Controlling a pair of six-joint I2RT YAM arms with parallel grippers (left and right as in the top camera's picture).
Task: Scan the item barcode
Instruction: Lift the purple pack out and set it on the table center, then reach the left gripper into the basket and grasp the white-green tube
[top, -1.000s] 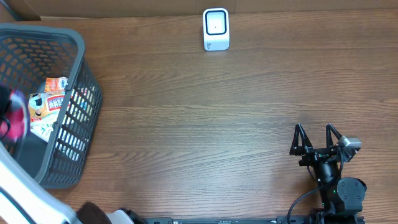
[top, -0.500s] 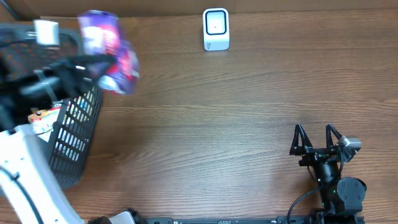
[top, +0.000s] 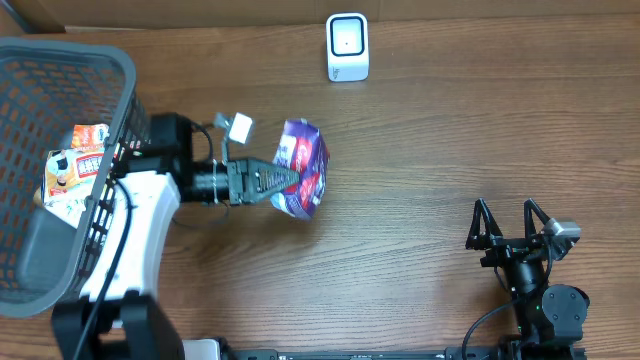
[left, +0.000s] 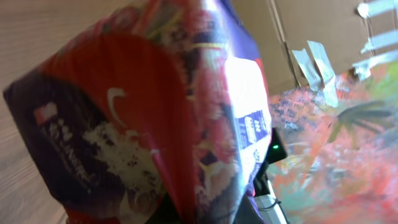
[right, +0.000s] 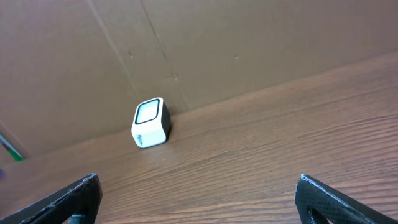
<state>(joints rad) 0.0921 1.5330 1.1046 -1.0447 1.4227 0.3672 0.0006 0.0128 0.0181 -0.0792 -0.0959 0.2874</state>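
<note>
My left gripper (top: 285, 183) is shut on a purple and red snack bag (top: 303, 178), held above the table left of centre. In the left wrist view the bag (left: 149, 124) fills the frame, with a white label and a small barcode (left: 254, 127) on its side; the fingers are hidden behind it. The white barcode scanner (top: 347, 46) stands at the table's far edge, beyond the bag and to its right, and shows in the right wrist view as the scanner (right: 151, 122). My right gripper (top: 509, 222) rests open at the near right with nothing between its fingers.
A dark mesh basket (top: 115, 150) at the left holds several more packets (top: 75, 160). A cardboard wall (right: 186, 50) runs along the table's far edge behind the scanner.
My left arm has lifted the bag out of the basket and swung it rightward and nearer, over the table. The right arm has not moved.
</note>
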